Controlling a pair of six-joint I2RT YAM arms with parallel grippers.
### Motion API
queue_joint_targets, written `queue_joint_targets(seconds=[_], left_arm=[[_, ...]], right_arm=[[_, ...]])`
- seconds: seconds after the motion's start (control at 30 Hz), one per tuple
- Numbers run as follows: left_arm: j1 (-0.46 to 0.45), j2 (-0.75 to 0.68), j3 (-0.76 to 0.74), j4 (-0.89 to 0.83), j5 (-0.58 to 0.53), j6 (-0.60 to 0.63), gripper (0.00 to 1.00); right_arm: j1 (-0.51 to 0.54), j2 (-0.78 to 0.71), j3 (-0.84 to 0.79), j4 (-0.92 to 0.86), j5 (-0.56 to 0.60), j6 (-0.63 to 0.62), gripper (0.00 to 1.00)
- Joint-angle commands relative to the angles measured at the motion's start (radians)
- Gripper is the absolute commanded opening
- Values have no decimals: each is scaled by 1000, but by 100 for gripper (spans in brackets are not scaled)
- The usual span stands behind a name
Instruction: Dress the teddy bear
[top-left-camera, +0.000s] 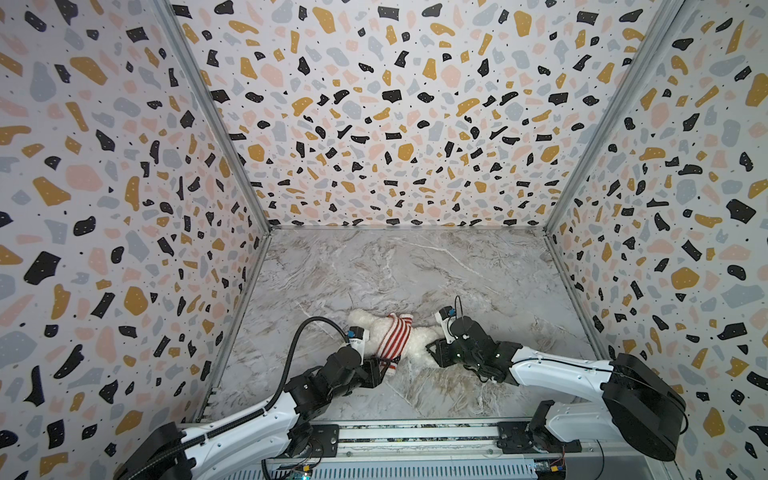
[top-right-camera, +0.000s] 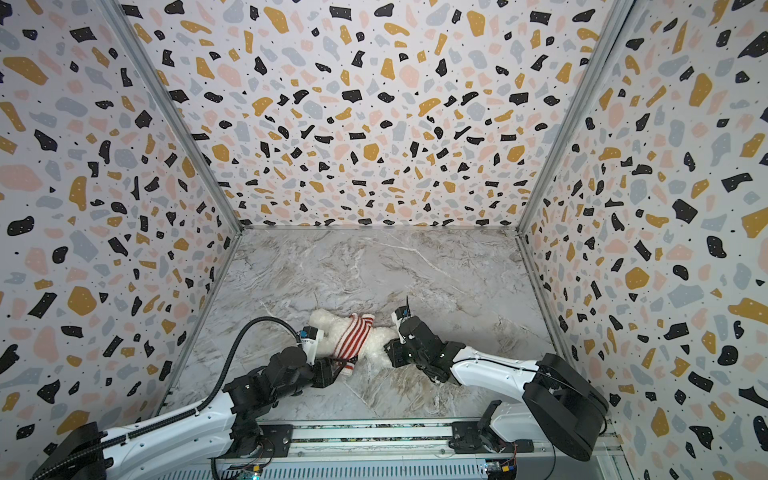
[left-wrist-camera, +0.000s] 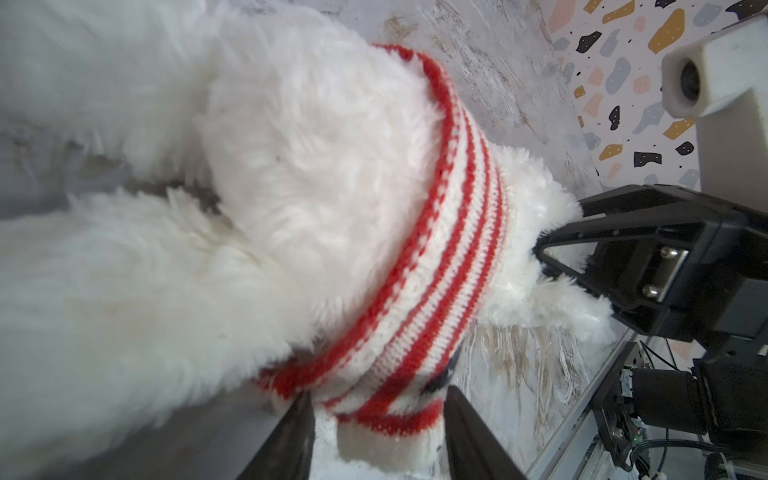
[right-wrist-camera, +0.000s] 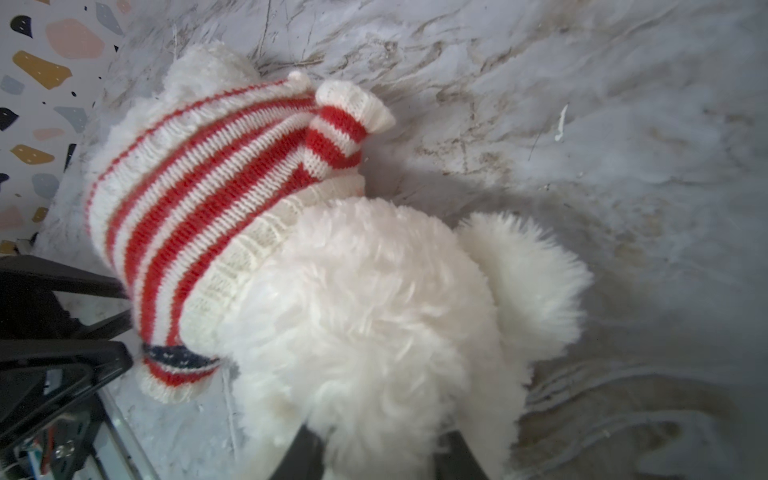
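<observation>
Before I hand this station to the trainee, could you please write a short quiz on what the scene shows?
1. True or false: the striped sweater lies on the table beside the teddy bear, not on it.
2. What does the left hand grip? A) a sweater sleeve B) the bear's ear C) nothing
3. Which hand holds the bear's bare fur?
Key: 1 false; 2 C; 3 the right hand.
</observation>
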Motion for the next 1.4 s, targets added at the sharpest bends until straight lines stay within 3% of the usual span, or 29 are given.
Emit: queue_joint_targets(seconds=[0.0,0.3,1.1,1.37], left_arm=[[-5,-11,53,-32,-11,29,53],[-6,-14,85,-14,-43,-11,62],[-2,-25,136,-40,-122,5,67],[109,-84,125,-42,10,24,63]], right_arm=[[0,-29,-6,-87,94,-34,23],[0,-89,-38,-118,141,-78,0],[22,-207,-47,-171,164,-186,0],[87,-294,-102,-70,217,-306,0]])
